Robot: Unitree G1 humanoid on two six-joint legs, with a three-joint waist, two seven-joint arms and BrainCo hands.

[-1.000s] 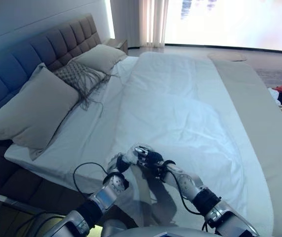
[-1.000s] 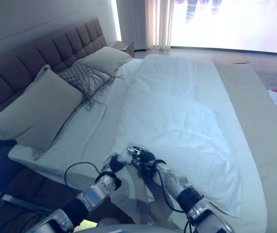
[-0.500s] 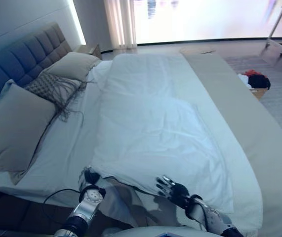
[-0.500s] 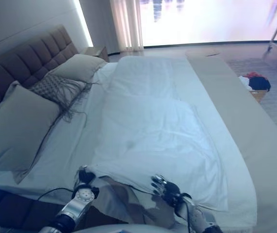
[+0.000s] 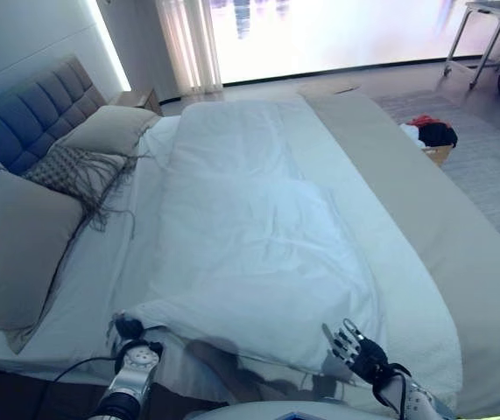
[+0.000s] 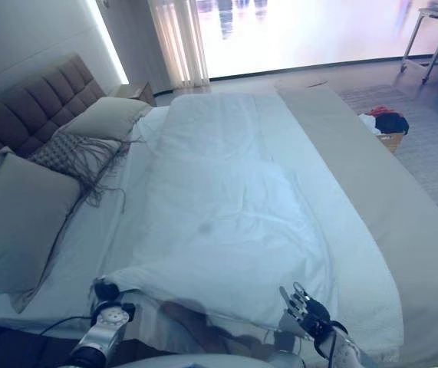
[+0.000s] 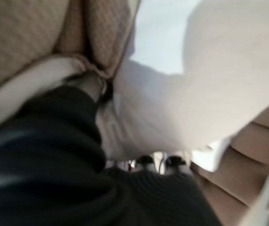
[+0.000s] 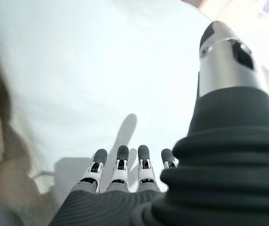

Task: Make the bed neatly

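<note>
In the left eye view you are looking down at a big bed [image 5: 425,219] with a white duvet [image 5: 258,236] spread along its middle, wrinkled and lying a bit crooked. Your left hand [image 5: 129,329] is at the near left corner of the duvet, right at its edge, and your right hand [image 5: 359,352] is at the near right corner with its fingers spread out straight. A big grey pillow [image 5: 13,249] leans by the padded headboard [image 5: 35,105], then a small cushion with fringe [image 5: 70,168], then another grey pillow [image 5: 109,129] further away. A tan cover [image 5: 460,262] runs down the right side of the bed. On the floor past the bed sits a box of clothes [image 5: 432,138]. In the right eye view you see the same things, with the duvet's near edge stretched between your two hands. In the left wrist view your dark cover fills the lower left of the picture and white cloth is bunched up right against the hand, with the thumb pressed into it, so the hand looks like it is pinching the duvet. In the right wrist view your fingers [image 8: 120,162] are straight and in a row, holding nothing, with the white duvet spread out past them.
</note>
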